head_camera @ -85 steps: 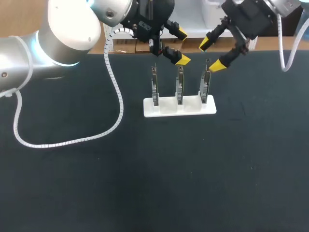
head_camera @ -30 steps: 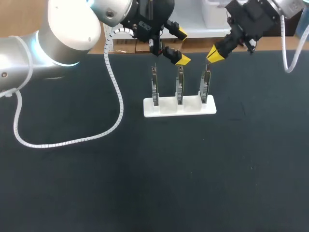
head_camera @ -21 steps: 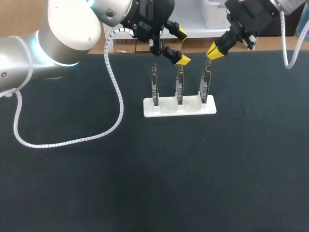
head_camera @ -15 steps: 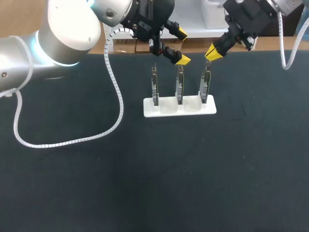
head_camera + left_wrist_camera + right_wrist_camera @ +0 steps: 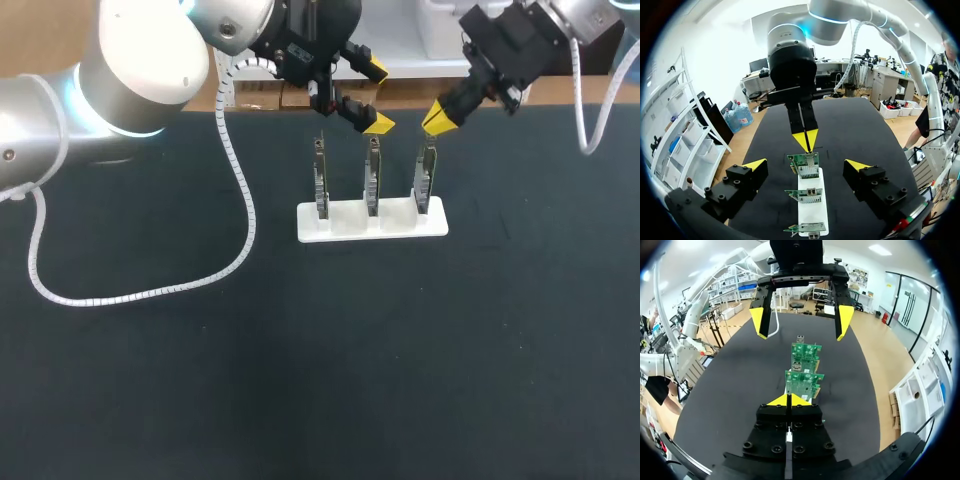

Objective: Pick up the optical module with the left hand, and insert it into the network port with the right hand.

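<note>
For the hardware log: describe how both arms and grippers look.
Left arm: rounded silver-white links, a glowing blue ring, a white coiled cable. Right arm: silver too. The left gripper and right gripper are black with yellow wedge tips.

The counter [image 5: 320, 350] is viewed from high above and behind, with the rack of three upright boards [image 5: 371, 222] set small in the upper middle of the frame. The same rack is viewed closely from opposite ends by the wrist cameras, one aimed along the left claw [image 5: 806, 165] and the other along the right claw [image 5: 788, 400], each facing the other. Rack and both claws are shared by all three views.
</note>
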Controlling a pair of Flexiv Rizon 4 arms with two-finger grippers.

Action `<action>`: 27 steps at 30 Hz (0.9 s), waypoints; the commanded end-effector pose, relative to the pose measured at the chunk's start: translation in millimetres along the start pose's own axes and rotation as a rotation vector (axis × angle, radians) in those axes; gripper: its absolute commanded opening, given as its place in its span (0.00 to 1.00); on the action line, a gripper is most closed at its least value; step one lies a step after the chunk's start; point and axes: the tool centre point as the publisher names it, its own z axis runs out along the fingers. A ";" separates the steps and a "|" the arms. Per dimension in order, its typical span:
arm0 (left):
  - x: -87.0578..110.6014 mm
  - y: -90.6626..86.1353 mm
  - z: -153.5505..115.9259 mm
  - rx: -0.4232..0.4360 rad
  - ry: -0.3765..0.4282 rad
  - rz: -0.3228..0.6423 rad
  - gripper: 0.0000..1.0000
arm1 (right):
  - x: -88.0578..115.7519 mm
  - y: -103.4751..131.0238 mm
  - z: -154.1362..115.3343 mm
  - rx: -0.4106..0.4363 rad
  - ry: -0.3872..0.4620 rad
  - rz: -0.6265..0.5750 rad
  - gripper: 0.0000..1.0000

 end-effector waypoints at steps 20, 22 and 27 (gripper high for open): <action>-1.7 1.6 -0.3 0.004 0.009 -0.003 1.00 | 13.4 4.8 14.4 0.007 -0.048 0.018 0.00; -1.7 1.6 -0.3 0.004 0.009 -0.003 1.00 | 11.4 4.3 13.6 0.012 -0.055 0.004 0.00; -1.7 1.6 -0.3 0.004 0.009 -0.003 1.00 | 1.5 2.6 4.0 0.025 -0.051 -0.028 0.00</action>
